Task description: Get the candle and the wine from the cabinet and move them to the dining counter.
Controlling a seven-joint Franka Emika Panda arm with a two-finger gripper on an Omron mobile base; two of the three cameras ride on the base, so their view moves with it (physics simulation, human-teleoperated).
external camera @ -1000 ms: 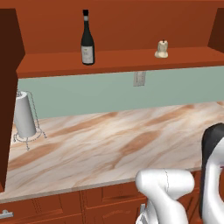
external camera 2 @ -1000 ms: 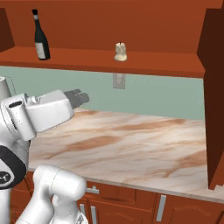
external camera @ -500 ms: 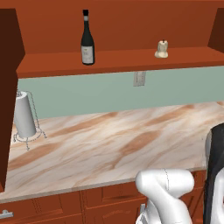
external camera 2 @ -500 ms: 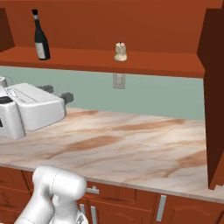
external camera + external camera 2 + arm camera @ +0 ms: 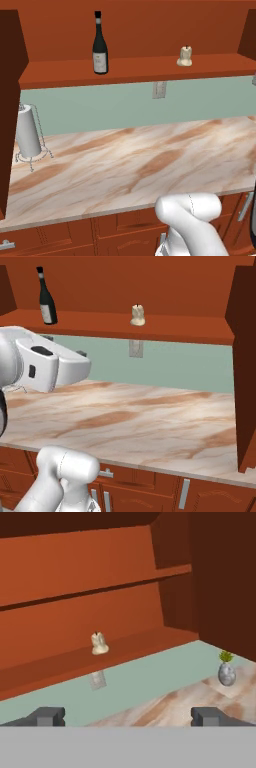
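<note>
Since the earlier frames: arm has swung up in the right base view, wrist now at left-centre, pointed toward the cabinet [image 5: 240, 356]; bottle and candle unmoved. Gripper [image 5: 127, 716]: jaws spread full wide, holding nothing, tips at bottom of hand view. Candle [image 5: 99, 644]: left of centre in hand view, upright on the lower shelf, well apart from the tips. Wine [image 5: 100, 45]: upper left of left base view, same shelf, well apart from the candle. Hazards, as you would judge them: candle is stubby and light, so a finger grazing it could tip it or push it back; a low approach could strike the shelf lip. Room: open shelf either side of the candle; upper shelf overhead limits height; door [image 5: 245, 406] stands at frame right.
</note>
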